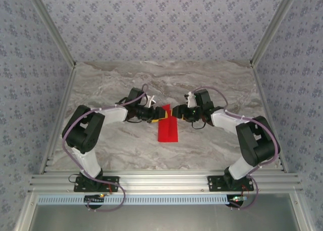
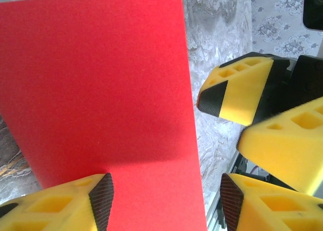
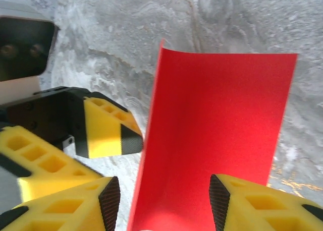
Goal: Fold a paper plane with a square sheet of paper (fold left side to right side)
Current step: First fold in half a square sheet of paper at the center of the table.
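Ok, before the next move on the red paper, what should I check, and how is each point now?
1. Left gripper open: ok.
2. Right gripper open: ok.
3. Square sheet of paper reaches between each gripper's fingers: ok.
4. Grippers not touching each other: ok.
5. Sheet flat on the marble table: not ok, one long edge curls up.
6. Sheet edges aligned: cannot tell.

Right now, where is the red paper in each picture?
Top: paper in the middle, near the picture's centre.
Left wrist: left and centre, running to the top edge.
Right wrist: centre to right.
Shared landmark: the grey marble table under it.
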Controlling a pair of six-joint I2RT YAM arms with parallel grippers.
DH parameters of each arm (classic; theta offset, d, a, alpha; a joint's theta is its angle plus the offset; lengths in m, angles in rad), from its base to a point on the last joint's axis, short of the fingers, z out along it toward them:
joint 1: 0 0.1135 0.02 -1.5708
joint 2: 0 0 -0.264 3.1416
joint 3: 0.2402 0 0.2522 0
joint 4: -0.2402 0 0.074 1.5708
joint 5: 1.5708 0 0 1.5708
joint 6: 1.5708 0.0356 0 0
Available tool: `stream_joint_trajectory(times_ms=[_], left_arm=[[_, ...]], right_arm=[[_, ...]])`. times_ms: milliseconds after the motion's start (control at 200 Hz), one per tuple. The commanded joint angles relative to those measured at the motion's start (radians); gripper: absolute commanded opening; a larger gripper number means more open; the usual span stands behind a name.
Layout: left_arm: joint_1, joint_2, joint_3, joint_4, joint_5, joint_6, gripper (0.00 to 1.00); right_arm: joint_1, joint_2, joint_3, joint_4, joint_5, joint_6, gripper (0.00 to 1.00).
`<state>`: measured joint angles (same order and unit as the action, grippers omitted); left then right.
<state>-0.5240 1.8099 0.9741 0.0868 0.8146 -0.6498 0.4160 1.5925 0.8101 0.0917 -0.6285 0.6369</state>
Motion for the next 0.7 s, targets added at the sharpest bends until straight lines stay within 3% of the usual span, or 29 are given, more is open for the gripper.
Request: stream_joint_trajectory(times_ms=[0,275,420,550,695], left_arm=[[-0.006,0.021,0.031,0.015,-0.001,-0.001,0.56],[-0.005,0.020,0.029,0.009,-0.012,-0.002,0.42],[-0.005,0.017,0.026,0.007,-0.017,0.000,0.39],[-0.006,-0.013,0.025,-0.022,-0.042,0.017,0.43],[-0.005,-0.070,0.023,-0.131,-0.124,0.066,0.55]], right_arm=[[0.025,0.023,-0.006,0.100,-0.048,0.073,0.51],[0.047,0.089,0.004,0.101,-0.029,0.119,0.40],[0.057,0.106,0.020,0.084,-0.031,0.109,0.21],[0.047,0.106,0.051,-0.022,0.016,0.042,0.01],[0.046,0.127,0.116,-0.196,0.118,-0.078,0.00]])
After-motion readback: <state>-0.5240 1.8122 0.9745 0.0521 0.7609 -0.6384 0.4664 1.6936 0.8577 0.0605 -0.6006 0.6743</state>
